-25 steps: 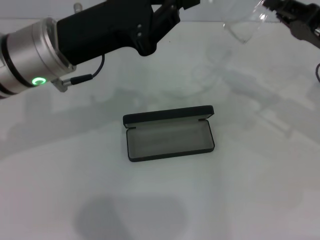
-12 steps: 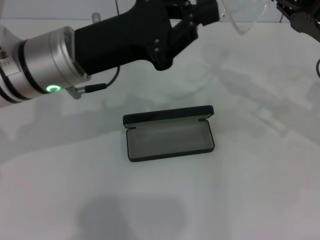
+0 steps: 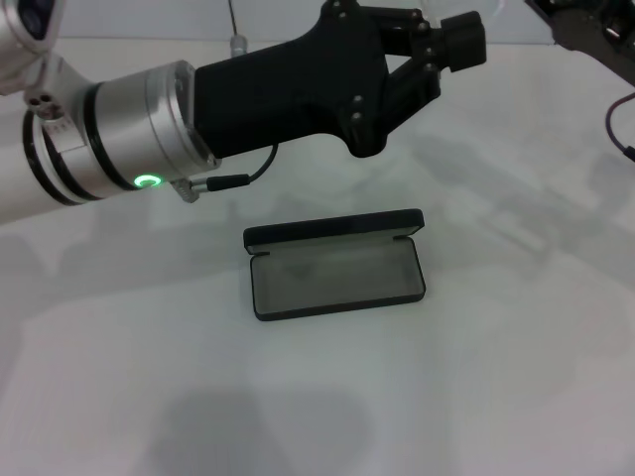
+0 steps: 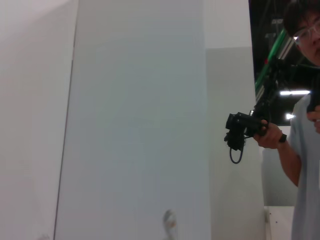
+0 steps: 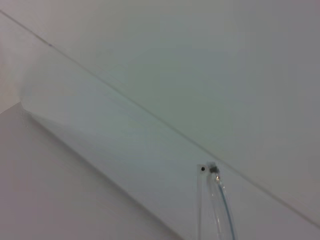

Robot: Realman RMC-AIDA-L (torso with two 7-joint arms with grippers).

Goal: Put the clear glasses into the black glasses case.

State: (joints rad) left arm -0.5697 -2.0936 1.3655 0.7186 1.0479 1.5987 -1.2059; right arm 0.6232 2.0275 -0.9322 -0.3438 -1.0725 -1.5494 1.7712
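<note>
**Ana:** Two arms are up high, and neither is over the black glasses case (image 3: pixel 337 270). Where are the clear glasses (image 5: pixel 214 205)?

**Ben:** Only one thin clear arm and its hinge show, close in the right wrist view. The head view shows only a bit of them at the top edge, so I judge they are raised above the table (image 3: pixel 516 377), near the right gripper (image 3: pixel 585 30) at the far right corner.

**Ana:** Is it clamped on them?

**Ben:** I cannot tell. The same goes for the left gripper (image 3: pixel 451 45), which hangs beyond the case, reaching toward the right one.

**Ana:** So how should the step go?

**Ben:** The case lies open in the middle of the table, lid raised on the far side and grey lining bare. The glasses look about as long as the tray, so they should come down with their length along the case's long side. I'd fold the arms in first and set the glasses down level. Lower them slowly and stay off the lid, because a nudge could slide the light case.
</note>
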